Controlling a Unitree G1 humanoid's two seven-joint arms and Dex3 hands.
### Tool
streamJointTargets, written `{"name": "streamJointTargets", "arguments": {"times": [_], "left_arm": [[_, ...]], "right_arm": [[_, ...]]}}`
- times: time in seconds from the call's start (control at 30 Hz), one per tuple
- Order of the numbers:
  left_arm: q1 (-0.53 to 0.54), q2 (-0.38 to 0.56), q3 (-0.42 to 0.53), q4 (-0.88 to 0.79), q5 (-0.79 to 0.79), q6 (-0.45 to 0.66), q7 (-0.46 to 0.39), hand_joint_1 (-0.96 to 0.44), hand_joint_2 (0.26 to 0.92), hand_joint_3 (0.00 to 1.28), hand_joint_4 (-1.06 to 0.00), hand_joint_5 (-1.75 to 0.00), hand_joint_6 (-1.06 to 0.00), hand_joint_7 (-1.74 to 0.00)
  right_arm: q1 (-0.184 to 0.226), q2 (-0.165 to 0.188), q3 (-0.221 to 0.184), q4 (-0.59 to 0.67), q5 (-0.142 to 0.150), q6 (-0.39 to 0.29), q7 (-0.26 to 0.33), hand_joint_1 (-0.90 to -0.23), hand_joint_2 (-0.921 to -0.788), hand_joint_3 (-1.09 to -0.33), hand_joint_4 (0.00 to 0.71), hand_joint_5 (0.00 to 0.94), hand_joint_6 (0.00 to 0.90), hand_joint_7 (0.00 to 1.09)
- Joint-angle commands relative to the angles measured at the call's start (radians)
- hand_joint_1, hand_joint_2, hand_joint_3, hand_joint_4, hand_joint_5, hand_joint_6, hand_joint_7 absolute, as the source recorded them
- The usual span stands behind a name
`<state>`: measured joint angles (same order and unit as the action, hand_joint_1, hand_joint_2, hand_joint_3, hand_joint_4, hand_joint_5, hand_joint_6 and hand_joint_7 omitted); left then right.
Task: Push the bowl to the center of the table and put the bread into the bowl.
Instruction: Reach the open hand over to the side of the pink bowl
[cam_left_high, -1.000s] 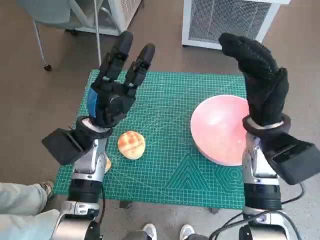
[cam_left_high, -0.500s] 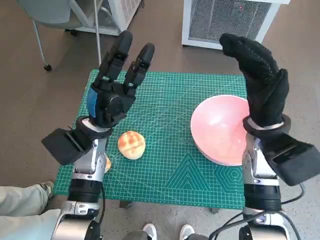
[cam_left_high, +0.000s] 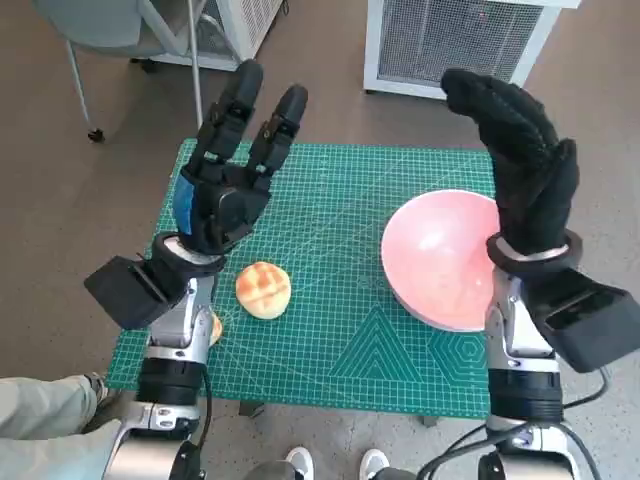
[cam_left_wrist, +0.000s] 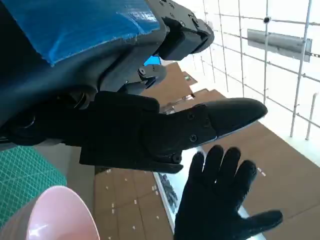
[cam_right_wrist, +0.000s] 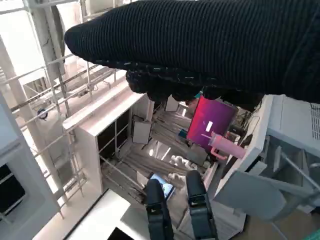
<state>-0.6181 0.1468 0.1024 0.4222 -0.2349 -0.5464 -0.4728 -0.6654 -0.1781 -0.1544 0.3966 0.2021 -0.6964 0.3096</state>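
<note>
a smooth, glossy pink bowl (cam_left_high: 447, 258), round and shallow, is seen on the right side of the desk (cam_left_high: 330, 340), whose top is covered by a green cutting mat printed with a fine white grid. a small round bread (cam_left_high: 263, 290), golden and scored in a crosshatch, is set on the left part of the mat, well apart from the bowl. the left hand (cam_left_high: 226, 185), hard black with blue tape over its back, is raised above the far left of the mat, its fingers (cam_left_high: 228, 108) spread straight and holding nothing; the bread lies nearer than the fingers, just below the wrist. the right hand (cam_left_high: 523, 165), in a coarse black knitted glove, is held upright over the bowl's right edge, fingers extended and empty, not touching the bowl.
</note>
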Motion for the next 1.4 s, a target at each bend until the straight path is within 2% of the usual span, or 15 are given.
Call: {"name": "streamJointTargets", "arguments": {"times": [0.03, 0.2, 0.4, 0.47, 0.57, 0.63, 0.83, 1.0, 1.13, 1.23, 1.4], "left_arm": [[0.019, 0.002, -0.002, -0.025, 0.018, -0.014, 0.021, -0.28, 0.921, 0.19, -0.23, 0.00, -0.25, 0.00], [0.024, 0.004, -0.003, -0.020, 0.024, -0.022, 0.033, -0.10, 0.921, 0.16, -0.22, 0.00, -0.24, 0.00], [0.027, 0.000, -0.004, -0.019, 0.031, -0.026, 0.048, -0.04, 0.921, 0.17, -0.22, 0.00, -0.24, 0.00], [0.028, -0.002, -0.004, -0.018, 0.035, -0.026, 0.053, -0.04, 0.921, 0.17, -0.23, 0.00, -0.24, 0.00], [0.029, -0.002, -0.004, -0.017, 0.037, -0.026, 0.058, -0.03, 0.921, 0.17, -0.23, 0.00, -0.24, -0.01], [0.032, -0.003, -0.005, -0.019, 0.039, -0.025, 0.063, -0.03, 0.921, 0.17, -0.22, 0.00, -0.25, -0.01], [0.035, -0.001, -0.005, -0.016, 0.045, -0.028, 0.072, -0.02, 0.921, 0.17, -0.22, 0.00, -0.25, -0.01], [0.034, 0.002, -0.005, -0.012, 0.046, -0.026, 0.076, -0.02, 0.921, 0.17, -0.22, 0.00, -0.25, -0.01], [0.036, 0.002, -0.007, -0.014, 0.050, -0.021, 0.083, -0.02, 0.921, 0.17, -0.22, 0.00, -0.25, -0.01], [0.038, 0.003, -0.009, -0.016, 0.053, -0.019, 0.086, -0.03, 0.921, 0.17, -0.22, 0.00, -0.25, -0.01], [0.042, 0.008, -0.010, -0.025, 0.055, -0.011, 0.089, -0.03, 0.921, 0.17, -0.22, 0.00, -0.25, -0.01]], "right_arm": [[0.042, -0.050, -0.066, 0.109, 0.000, -0.045, -0.021, -0.687, -0.921, -0.775, 0.256, 0.010, 0.000, 0.64], [0.050, -0.081, -0.123, 0.244, -0.076, -0.099, -0.139, -0.700, -0.921, -0.771, 0.260, 0.011, 0.000, 0.64], [0.049, -0.127, -0.153, 0.408, -0.151, -0.142, -0.267, -0.683, -0.921, -0.796, 0.247, 0.003, -0.001, 0.58], [0.049, -0.142, -0.157, 0.457, -0.164, -0.147, -0.295, -0.654, -0.921, -0.828, 0.236, 0.001, -0.001, 0.55], [0.046, -0.159, -0.161, 0.522, -0.167, -0.150, -0.318, -0.615, -0.921, -0.858, 0.229, 0.000, -0.001, 0.53], [0.048, -0.166, -0.167, 0.561, -0.158, -0.148, -0.321, -0.595, -0.921, -0.869, 0.224, 0.000, -0.001, 0.53], [0.056, -0.166, -0.181, 0.641, -0.126, -0.141, -0.312, -0.559, -0.921, -0.885, 0.213, 0.000, -0.001, 0.53], [0.057, -0.164, -0.181, 0.700, -0.119, -0.128, -0.317, -0.554, -0.921, -0.886, 0.210, 0.000, -0.001, 0.54], [0.054, -0.148, -0.184, 0.758, -0.103, -0.095, -0.297, -0.573, -0.921, -0.880, 0.204, 0.000, -0.001, 0.54], [0.054, -0.133, -0.179, 0.788, -0.102, -0.074, -0.296, -0.574, -0.921, -0.876, 0.198, 0.000, -0.001, 0.53], [0.054, -0.092, -0.153, 0.827, -0.124, -0.028, -0.309, -0.558, -0.921, -0.865, 0.193, 0.001, 0.001, 0.52]]}}
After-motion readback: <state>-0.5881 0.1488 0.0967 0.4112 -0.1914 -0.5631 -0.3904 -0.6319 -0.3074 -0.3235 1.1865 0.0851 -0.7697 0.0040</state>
